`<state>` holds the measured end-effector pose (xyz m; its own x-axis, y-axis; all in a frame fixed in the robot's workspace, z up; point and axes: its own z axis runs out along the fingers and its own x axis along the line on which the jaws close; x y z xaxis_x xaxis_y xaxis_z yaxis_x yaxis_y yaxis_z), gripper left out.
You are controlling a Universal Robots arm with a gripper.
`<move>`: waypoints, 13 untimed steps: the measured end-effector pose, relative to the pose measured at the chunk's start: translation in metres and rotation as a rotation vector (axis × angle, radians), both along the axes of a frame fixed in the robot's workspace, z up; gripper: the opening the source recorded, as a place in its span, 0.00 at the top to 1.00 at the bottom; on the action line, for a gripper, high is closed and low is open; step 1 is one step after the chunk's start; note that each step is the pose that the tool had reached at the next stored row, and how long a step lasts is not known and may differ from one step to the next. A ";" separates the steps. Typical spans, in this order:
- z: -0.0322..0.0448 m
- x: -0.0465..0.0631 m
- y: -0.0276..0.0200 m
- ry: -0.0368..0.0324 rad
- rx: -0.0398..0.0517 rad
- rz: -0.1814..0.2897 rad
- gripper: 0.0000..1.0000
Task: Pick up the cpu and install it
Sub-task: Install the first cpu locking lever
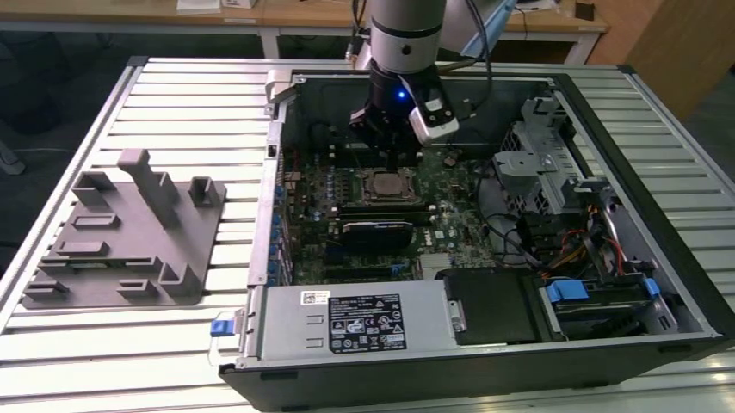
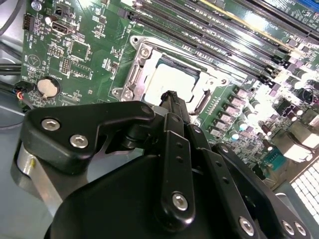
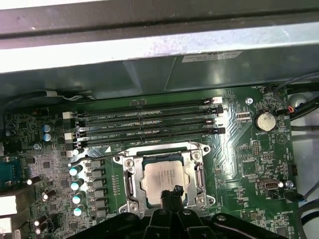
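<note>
One cpu (image 3: 164, 180), flat in its socket (image 3: 128, 181), 6 o'clock of the arm (image 1: 404, 34) in the exterior view; jaws closed, empty, over its edge; advisable: keep it square, press lightly.

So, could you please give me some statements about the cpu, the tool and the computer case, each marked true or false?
1. The cpu lies flat inside the socket frame on the motherboard. True.
2. The tool holds the cpu up in the air. False: the cpu rests in the socket frame, and the tool's fingertips are together at its edge.
3. The computer case has its side panel on. False: it is open and the motherboard shows.
4. A round coin battery sits on the motherboard. True.
</note>
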<state>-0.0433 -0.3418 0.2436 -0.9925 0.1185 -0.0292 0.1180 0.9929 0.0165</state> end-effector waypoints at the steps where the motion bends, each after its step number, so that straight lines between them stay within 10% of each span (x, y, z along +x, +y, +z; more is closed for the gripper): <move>1: 0.0012 0.000 0.0000 0.0000 -0.0001 0.000 0.89; 13: 0.0056 -0.002 0.0000 0.0001 -0.0001 0.000 0.89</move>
